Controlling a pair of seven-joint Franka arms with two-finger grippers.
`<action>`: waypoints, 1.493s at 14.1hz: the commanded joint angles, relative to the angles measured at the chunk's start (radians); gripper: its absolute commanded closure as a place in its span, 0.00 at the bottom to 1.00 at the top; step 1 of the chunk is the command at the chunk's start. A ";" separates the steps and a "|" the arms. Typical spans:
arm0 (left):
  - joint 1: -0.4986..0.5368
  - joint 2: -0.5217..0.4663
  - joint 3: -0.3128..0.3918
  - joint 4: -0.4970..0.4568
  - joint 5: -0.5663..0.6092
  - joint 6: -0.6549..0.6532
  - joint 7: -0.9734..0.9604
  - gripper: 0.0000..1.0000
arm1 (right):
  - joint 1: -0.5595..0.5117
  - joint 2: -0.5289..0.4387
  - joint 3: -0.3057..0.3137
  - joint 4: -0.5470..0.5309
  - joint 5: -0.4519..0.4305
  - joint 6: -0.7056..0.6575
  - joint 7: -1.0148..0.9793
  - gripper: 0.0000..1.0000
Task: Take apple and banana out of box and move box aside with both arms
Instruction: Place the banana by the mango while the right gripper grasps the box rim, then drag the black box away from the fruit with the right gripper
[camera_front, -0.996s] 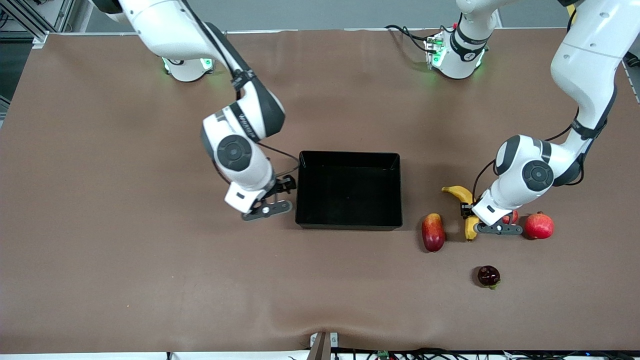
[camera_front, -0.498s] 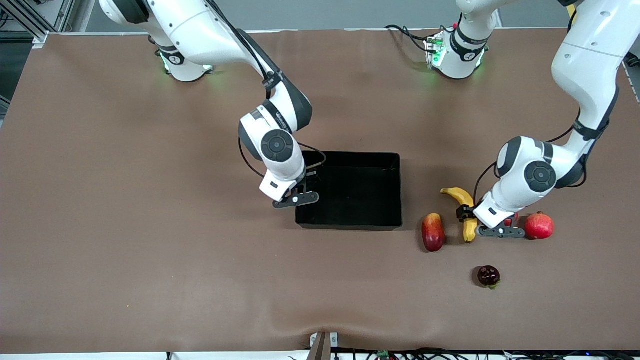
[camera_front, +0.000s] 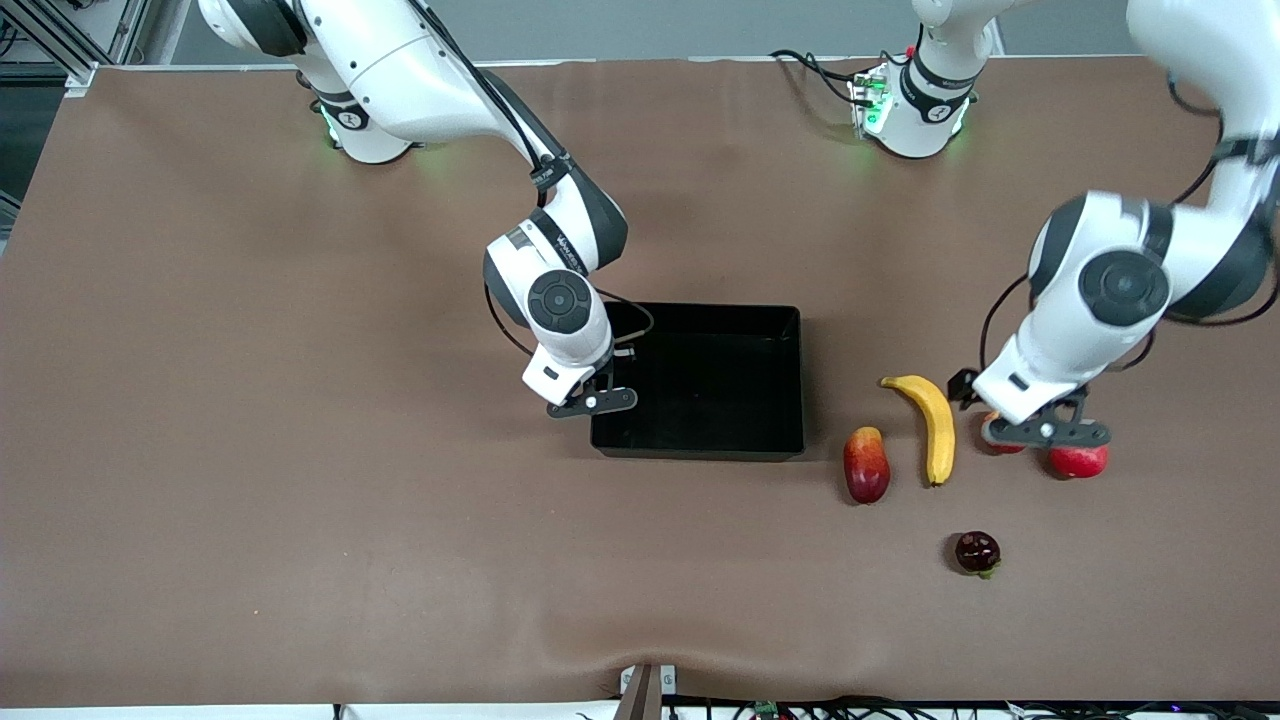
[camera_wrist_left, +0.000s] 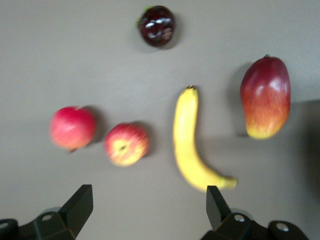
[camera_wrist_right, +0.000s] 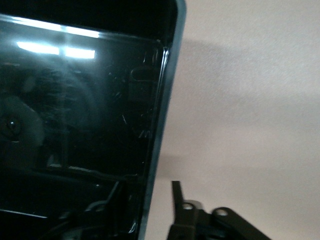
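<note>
The black box (camera_front: 700, 310) lies mid-table. My right gripper (camera_front: 592, 402) straddles its wall at the right arm's end. In the right wrist view the box (camera_wrist_right: 75, 110) has one finger inside it and one outside (camera_wrist_right: 176, 197), and my right gripper (camera_wrist_right: 146, 186) is open with a gap beside the wall. The banana (camera_front: 935, 425) lies free on the table. My left gripper (camera_front: 1045, 432) hangs open and empty over the apple (camera_front: 1003, 448). The left wrist view shows the left gripper (camera_wrist_left: 149, 206), the apple (camera_wrist_left: 126, 144) and the banana (camera_wrist_left: 195, 145).
A mango (camera_front: 866, 465) lies between box and banana. The pomegranate (camera_front: 1078, 462) sits beside the apple, toward the left arm's end. A small dark fruit (camera_front: 977, 552) lies nearer the front camera. The same fruits show as mango (camera_wrist_left: 265, 97), pomegranate (camera_wrist_left: 72, 127) and dark fruit (camera_wrist_left: 156, 25).
My right gripper moved from beside the box onto its end wall. My left gripper opened, rose off the banana and shifted over the apple; the banana now lies uncovered.
</note>
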 joint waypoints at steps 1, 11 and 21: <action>0.001 -0.001 -0.008 0.154 -0.025 -0.183 0.004 0.00 | 0.014 0.005 -0.006 0.017 0.014 -0.014 0.022 1.00; 0.011 -0.125 -0.002 0.404 -0.171 -0.486 0.023 0.00 | -0.119 -0.172 -0.016 0.011 0.011 -0.098 0.005 1.00; -0.202 -0.252 0.281 0.389 -0.293 -0.570 0.100 0.00 | -0.642 -0.246 -0.013 -0.003 0.012 -0.272 -0.432 1.00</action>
